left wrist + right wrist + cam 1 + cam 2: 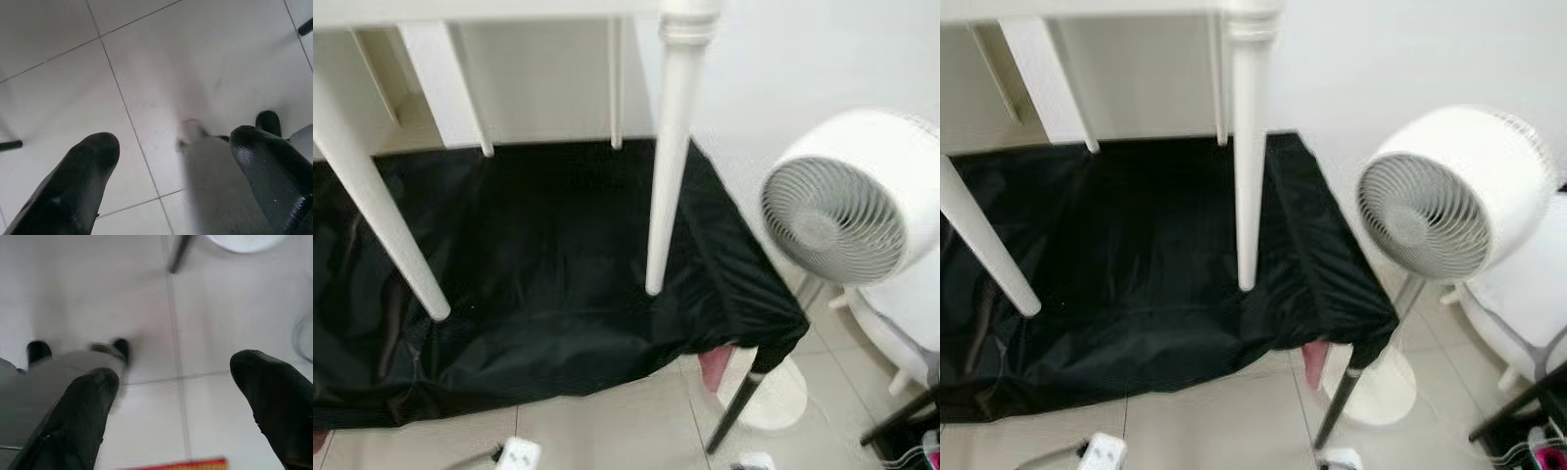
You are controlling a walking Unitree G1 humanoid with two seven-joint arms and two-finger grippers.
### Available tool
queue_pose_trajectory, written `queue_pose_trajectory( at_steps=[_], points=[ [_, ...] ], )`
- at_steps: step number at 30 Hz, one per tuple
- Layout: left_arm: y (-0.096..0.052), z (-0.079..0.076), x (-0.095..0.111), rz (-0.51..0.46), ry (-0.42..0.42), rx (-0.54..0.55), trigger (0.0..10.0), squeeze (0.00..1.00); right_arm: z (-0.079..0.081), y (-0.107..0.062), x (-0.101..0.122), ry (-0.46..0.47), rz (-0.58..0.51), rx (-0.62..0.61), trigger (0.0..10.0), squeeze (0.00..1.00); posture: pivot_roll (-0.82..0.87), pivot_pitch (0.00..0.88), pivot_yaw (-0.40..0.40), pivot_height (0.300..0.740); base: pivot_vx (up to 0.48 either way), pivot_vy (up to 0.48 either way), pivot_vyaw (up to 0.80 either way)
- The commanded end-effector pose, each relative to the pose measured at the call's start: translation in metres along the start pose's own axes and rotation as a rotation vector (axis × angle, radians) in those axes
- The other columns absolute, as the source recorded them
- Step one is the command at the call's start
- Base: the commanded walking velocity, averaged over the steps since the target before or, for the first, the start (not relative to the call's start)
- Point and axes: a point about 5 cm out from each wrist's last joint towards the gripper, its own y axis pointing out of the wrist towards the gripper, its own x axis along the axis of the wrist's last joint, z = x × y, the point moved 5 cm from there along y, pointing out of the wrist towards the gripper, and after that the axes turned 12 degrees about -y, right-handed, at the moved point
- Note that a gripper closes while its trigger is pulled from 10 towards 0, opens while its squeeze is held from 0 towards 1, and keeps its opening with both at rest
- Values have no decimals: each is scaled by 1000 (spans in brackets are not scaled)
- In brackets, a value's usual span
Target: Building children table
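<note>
A white children's table stands on a low surface covered with black cloth [548, 264]. Its near right leg [668, 166] and near left leg [372, 206] rest on the cloth, with thinner far legs [616, 88] behind. My left gripper [171, 181] hangs open over the pale tiled floor with nothing between its black fingers [73, 191]. My right gripper [181, 411] also hangs open above the tiles, its fingers [73, 421] wide apart and empty.
A white round fan [852, 211] on a round base [778, 397] stands to the right, beside a white seat [901, 333]. A black slanted support leg [734, 411] props the cloth-covered surface's corner. A white part of my left arm hangs above the tiles in front.
</note>
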Motion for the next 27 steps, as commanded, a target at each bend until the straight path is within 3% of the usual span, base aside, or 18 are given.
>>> queue_pose_trajectory(
  at_steps=[1,11,27],
  points=[
    [-2,12,-9,30,5,35,10000,0,13,0,-1,11,11,31,10000,0,13,19,34,740,0,-345,0],
    [-2,12,-8,28,5,41,10000,0,13,0,-2,13,11,30,10000,0,11,19,32,740,0,-348,0],
    [-2,11,-5,13,-18,42,10000,0,11,-1,-6,22,28,31,10000,0,10,22,31,740,0,-33,-728]
  ],
)
